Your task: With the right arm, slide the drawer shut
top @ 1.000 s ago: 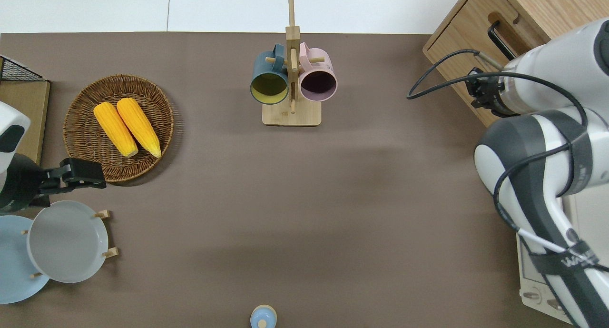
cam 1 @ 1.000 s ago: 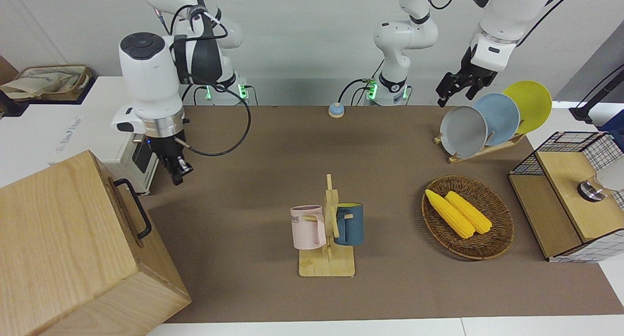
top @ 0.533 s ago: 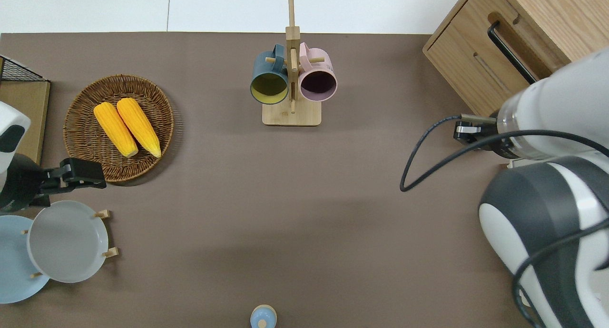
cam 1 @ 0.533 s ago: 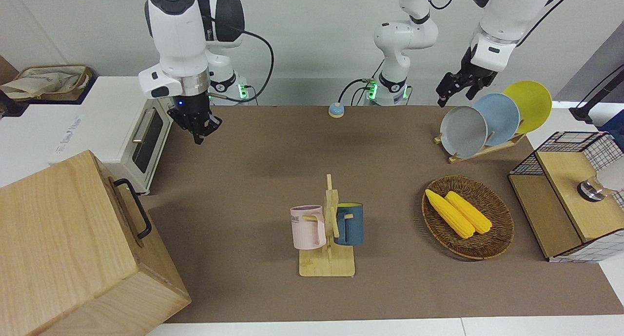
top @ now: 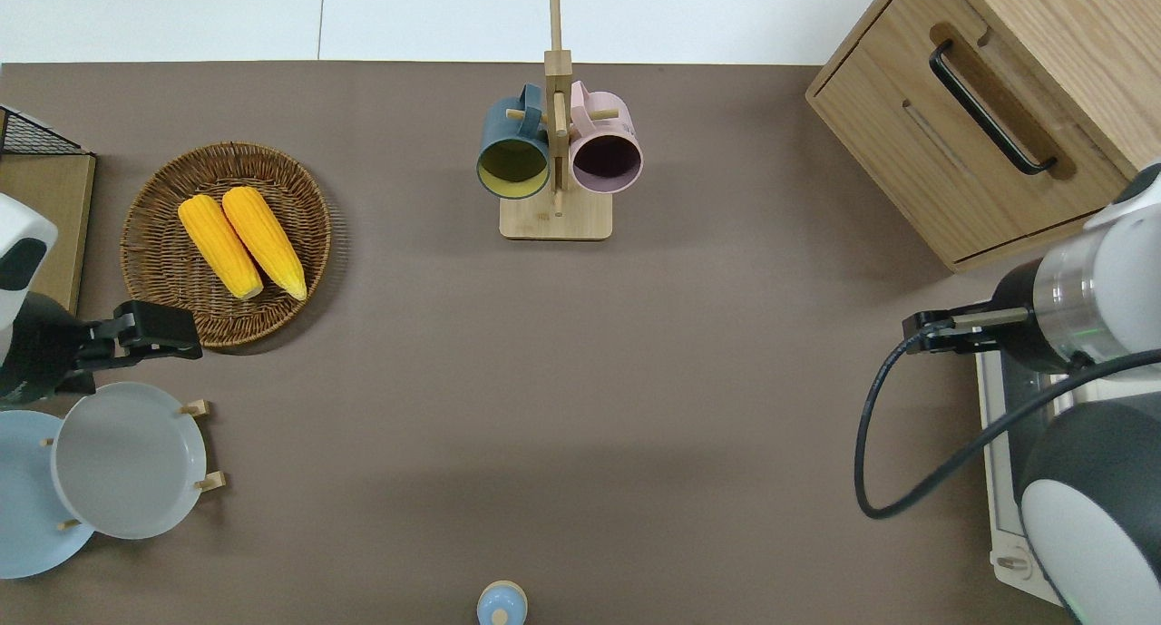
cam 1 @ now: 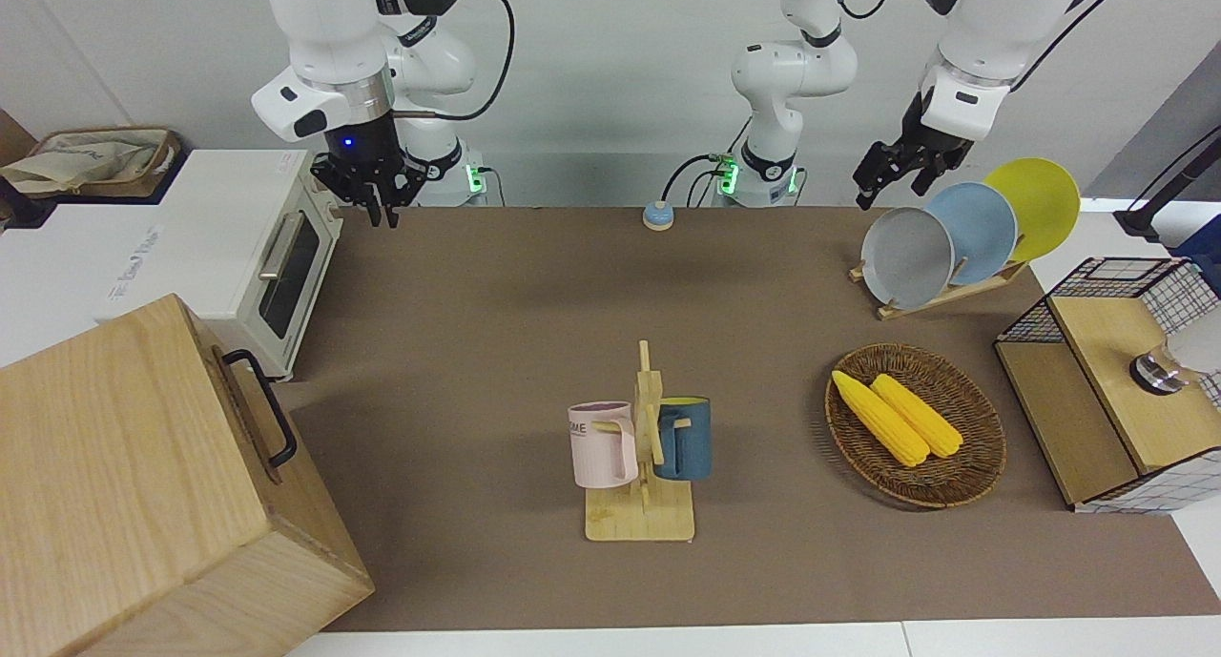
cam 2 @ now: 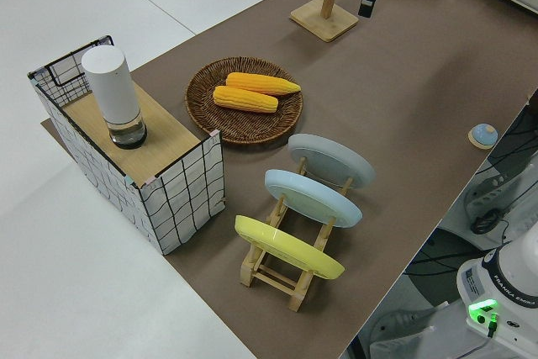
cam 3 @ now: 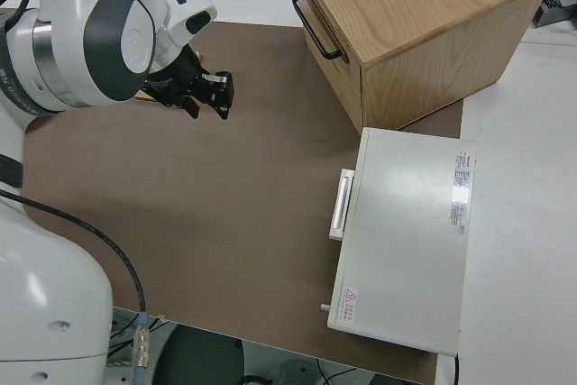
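Observation:
The drawer [cam 1: 250, 411] sits flush in the pale wooden cabinet [cam 1: 114, 466] at the right arm's end of the table, farthest from the robots. Its black loop handle [top: 990, 108] is free; it also shows in the right side view [cam 3: 315, 26]. My right gripper [cam 1: 383, 220] hangs in the air with its fingers apart and empty, well clear of the cabinet, over the mat next to the white toaster oven [cam 1: 238, 256]. It shows in the right side view [cam 3: 209, 102] and in the overhead view. The left arm is parked, its gripper [cam 1: 892, 188] open.
A mug tree [cam 1: 641, 466] with a pink and a blue mug stands mid-table. A wicker basket [cam 1: 973, 466] with two corn cobs, a plate rack [cam 1: 944, 295] and a wire-mesh box [cam 1: 1107, 380] are at the left arm's end. A small blue knob [cam 1: 657, 215] lies near the robots.
My right arm has pulled away from the cabinet front, risen and swung back toward the robots past the toaster oven. The drawer has stayed flush. The left arm has not moved.

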`<act>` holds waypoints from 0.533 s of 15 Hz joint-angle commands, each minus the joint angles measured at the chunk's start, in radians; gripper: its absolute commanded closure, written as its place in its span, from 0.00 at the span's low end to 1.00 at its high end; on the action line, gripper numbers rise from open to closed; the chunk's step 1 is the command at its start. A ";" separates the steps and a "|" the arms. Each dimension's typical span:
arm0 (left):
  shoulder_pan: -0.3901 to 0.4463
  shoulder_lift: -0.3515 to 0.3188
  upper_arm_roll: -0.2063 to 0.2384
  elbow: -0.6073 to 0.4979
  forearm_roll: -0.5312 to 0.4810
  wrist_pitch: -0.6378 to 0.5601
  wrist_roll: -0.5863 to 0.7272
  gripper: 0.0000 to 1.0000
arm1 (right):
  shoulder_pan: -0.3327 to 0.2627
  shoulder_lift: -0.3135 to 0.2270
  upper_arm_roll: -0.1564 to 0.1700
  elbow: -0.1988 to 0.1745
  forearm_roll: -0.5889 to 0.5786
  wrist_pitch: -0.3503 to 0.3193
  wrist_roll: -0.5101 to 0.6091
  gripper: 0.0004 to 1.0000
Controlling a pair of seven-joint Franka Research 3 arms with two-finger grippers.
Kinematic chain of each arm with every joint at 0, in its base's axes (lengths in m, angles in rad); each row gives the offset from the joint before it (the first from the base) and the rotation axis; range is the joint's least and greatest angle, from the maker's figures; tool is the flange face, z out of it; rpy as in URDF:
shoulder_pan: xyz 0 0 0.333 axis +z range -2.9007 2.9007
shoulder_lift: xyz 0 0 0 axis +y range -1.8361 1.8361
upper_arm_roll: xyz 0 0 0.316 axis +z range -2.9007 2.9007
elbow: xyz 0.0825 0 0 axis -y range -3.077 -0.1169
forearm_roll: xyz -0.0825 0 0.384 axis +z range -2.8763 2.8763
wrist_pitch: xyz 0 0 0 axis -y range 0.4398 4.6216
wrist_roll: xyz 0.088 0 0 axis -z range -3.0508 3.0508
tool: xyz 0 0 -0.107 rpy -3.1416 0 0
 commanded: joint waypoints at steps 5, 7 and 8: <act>-0.001 -0.008 0.004 0.004 -0.001 -0.015 0.009 0.01 | 0.000 -0.030 -0.027 -0.024 0.052 -0.032 -0.048 0.02; -0.001 -0.008 0.004 0.004 -0.001 -0.015 0.009 0.01 | 0.000 -0.030 -0.027 -0.021 0.049 -0.032 -0.049 0.02; -0.001 -0.008 0.004 0.004 -0.001 -0.015 0.009 0.01 | 0.005 -0.030 -0.027 -0.020 0.049 -0.032 -0.048 0.02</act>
